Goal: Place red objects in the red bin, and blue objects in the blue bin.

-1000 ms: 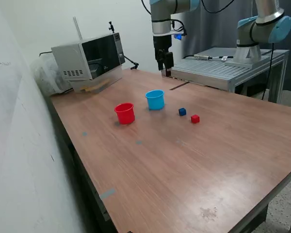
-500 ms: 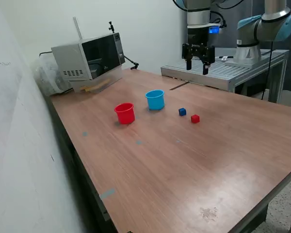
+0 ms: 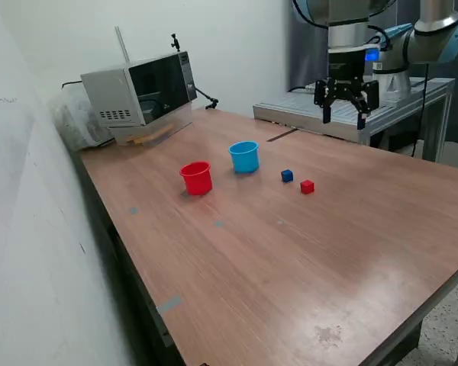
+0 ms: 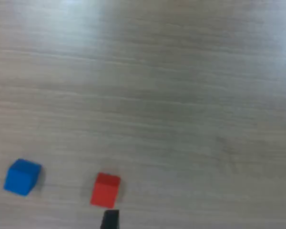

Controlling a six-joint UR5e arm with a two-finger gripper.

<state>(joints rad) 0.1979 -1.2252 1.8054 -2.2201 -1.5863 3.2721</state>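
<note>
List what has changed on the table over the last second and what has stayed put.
Only the arm moved: the gripper swung from just right of the exterior view's middle, near the metal platform, further toward its right, turned, and now hangs open and empty above the table. The red cup, light-blue cup, blue cube and red cube stayed put.

Table [image 3: 290, 259]: wide wood-grain top, glare patches near its front edge.
Wall [image 3: 30, 229]: plain white, along the exterior view's left.
Microwave [image 3: 141, 91]: at the table's far corner.
Metal platform [image 3: 351, 114]: grey, ribbed, behind the table.
</note>
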